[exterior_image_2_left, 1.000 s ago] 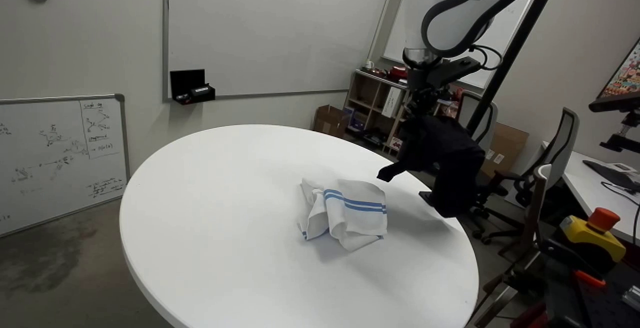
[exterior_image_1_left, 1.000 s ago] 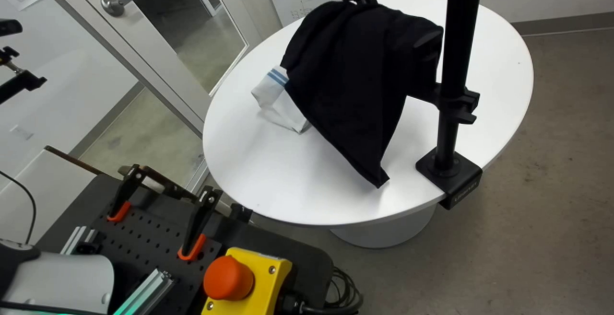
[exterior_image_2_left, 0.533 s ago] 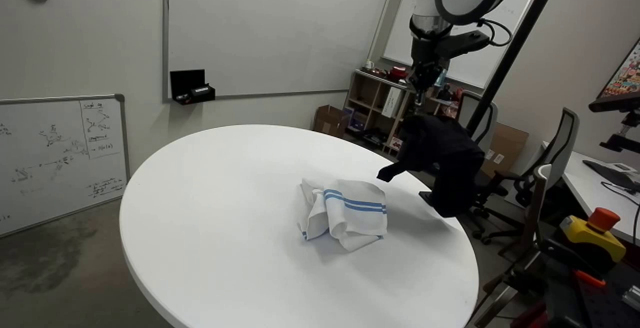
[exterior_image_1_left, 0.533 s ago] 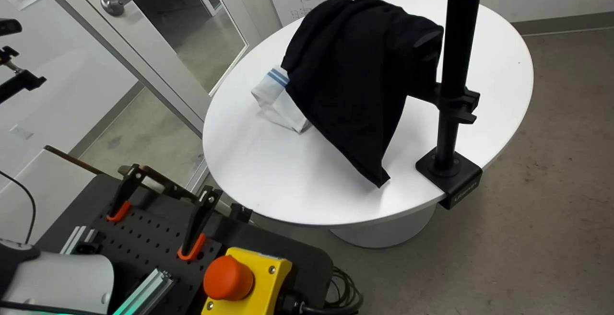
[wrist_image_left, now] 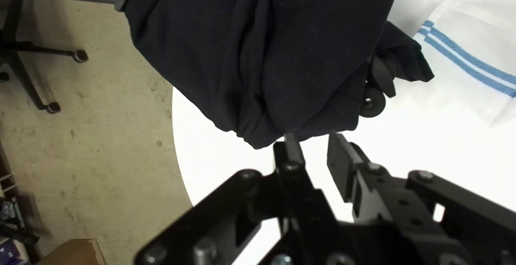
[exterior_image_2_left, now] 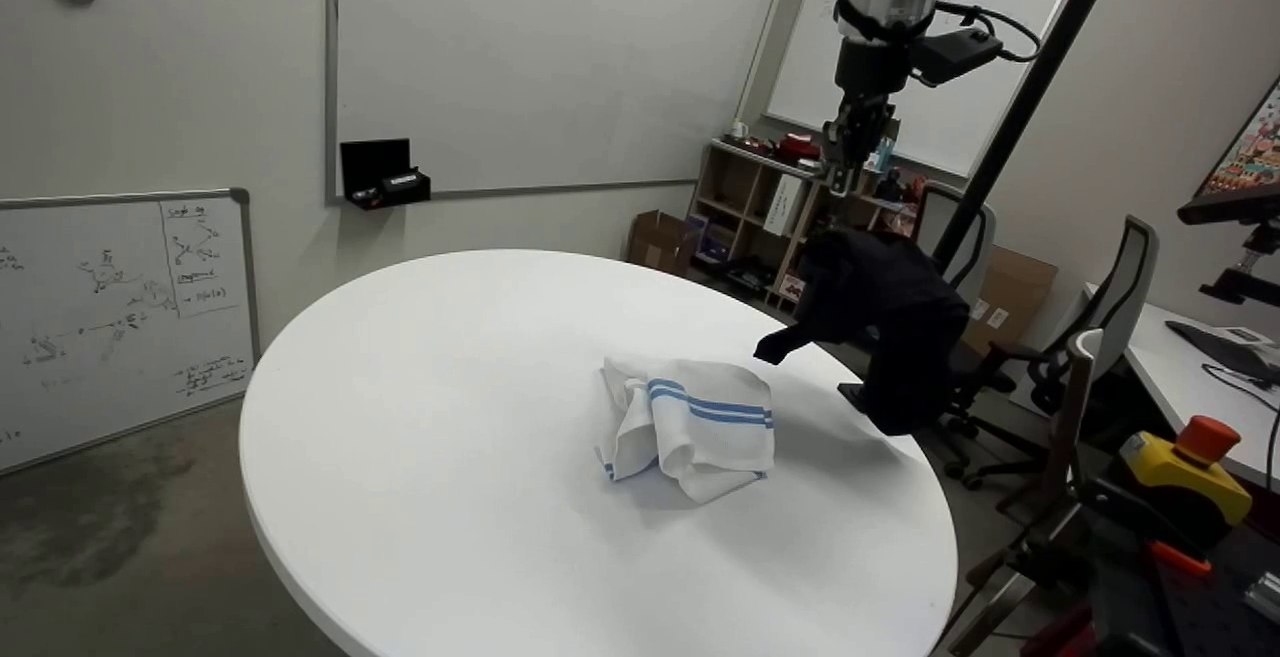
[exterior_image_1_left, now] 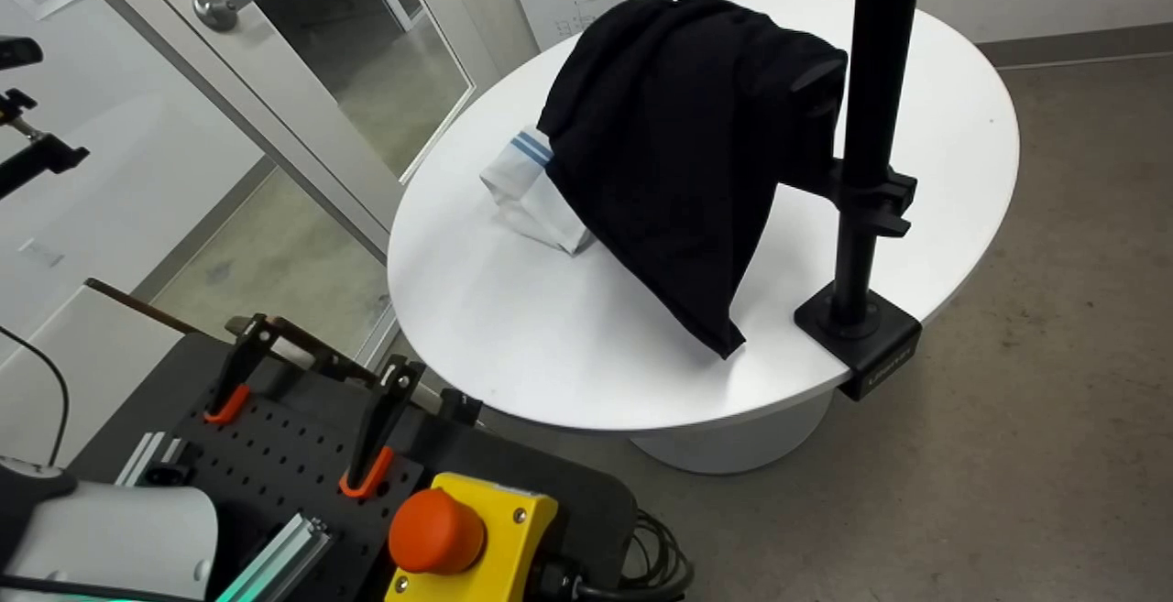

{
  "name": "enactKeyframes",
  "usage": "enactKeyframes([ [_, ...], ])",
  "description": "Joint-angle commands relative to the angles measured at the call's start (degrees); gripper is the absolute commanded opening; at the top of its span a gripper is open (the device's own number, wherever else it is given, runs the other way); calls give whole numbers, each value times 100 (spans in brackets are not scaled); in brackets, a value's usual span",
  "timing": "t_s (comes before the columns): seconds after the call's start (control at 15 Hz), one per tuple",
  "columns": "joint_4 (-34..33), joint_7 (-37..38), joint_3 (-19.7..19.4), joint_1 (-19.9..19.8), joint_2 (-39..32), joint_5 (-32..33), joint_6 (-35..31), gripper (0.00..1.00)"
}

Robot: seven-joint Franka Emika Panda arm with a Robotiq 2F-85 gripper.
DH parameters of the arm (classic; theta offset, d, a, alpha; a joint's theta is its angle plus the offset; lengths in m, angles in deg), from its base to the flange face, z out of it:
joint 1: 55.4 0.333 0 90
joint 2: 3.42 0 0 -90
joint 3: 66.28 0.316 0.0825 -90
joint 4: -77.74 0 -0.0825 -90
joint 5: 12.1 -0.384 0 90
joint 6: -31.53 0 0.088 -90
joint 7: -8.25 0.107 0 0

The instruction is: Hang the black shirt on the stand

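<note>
The black shirt drapes over the arm of the stand, covering most of that arm, and one corner dangles low over the table. In an exterior view the shirt hangs beside the stand's slanting pole. My gripper is above the shirt, apart from it. Seen from the wrist, the gripper stands partly open, white tabletop showing between its fingers and nothing held. Beyond the fingertips lies the shirt.
A white cloth with blue stripes lies crumpled on the round white table, partly under the shirt's overhang. The stand's base is at the table edge. A yellow box with a red button sits on the dark bench nearby.
My gripper was down at the shirt's upper edge; it has risen clear, leaving one exterior view, and its fingers have parted. The shirt stays draped, its upper corner now uncovered.
</note>
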Motion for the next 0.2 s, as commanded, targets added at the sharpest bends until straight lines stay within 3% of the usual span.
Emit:
enactKeyframes([
  [0.0, 5, -21, 18, -26, 5, 0, 11, 26],
  [0.13, 26, -30, 18, -31, 6, 0, 10, 26],
])
